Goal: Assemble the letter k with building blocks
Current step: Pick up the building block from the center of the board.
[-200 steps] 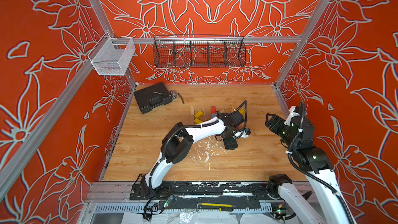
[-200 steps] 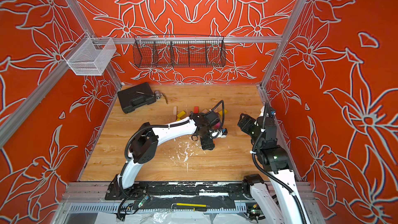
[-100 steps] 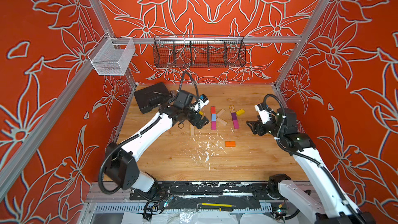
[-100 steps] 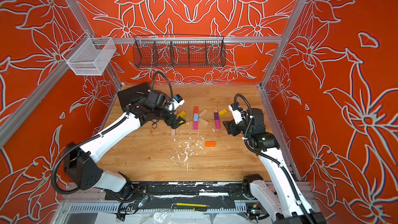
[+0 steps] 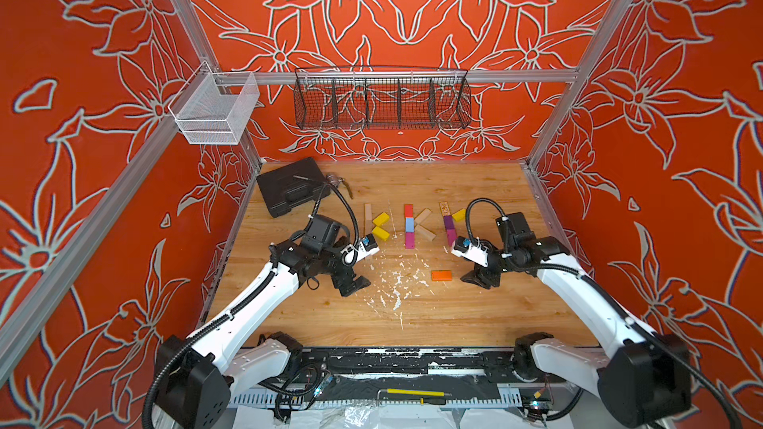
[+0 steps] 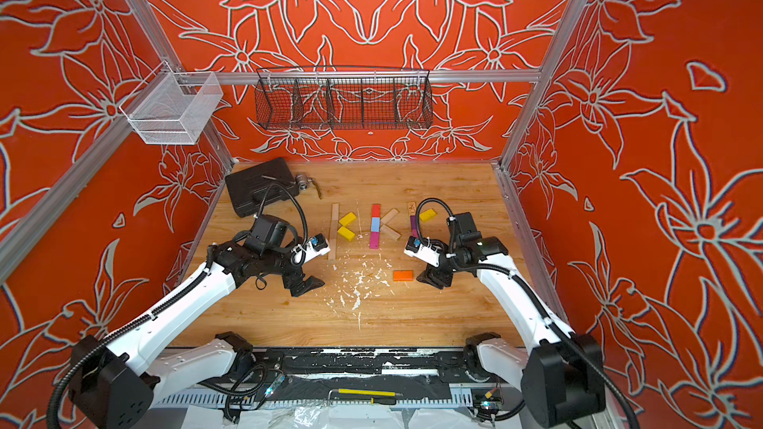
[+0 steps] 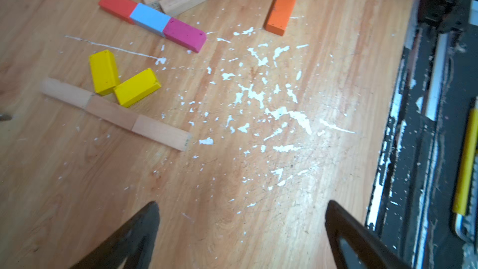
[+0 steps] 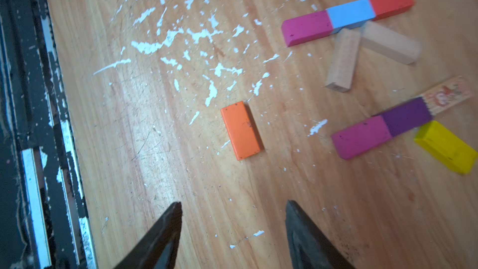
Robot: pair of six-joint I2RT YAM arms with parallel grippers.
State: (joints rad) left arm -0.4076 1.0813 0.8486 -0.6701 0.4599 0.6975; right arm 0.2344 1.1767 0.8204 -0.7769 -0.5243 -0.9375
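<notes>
— How do the building blocks (image 5: 409, 224) look?

— They are small flat bars lying on the far half of the wooden tabletop (image 5: 487, 315). In the middle, a red block (image 7: 117, 5), a blue block (image 7: 150, 19) and a magenta block (image 7: 185, 34) sit end to end as a stem. Two pale wood blocks (image 8: 342, 59) angle off it, making a K.

— And the rest?

— Leftward there is a long pale stem (image 7: 113, 113) with two yellow blocks (image 7: 103, 72) slanted beside it. Rightward, a printed bar (image 8: 445, 95), a purple block (image 8: 406, 116) and another magenta one make a line, with a single yellow block (image 8: 446, 147) beside them. An orange block (image 8: 241, 130) lies alone, nearer the arms, beside white paint flecks (image 7: 258, 94).

— The grippers?

— The left gripper (image 7: 241, 203) is spread wide and the right gripper (image 8: 232, 203) is parted less. Both hold nothing and sit over bare wood.
</notes>
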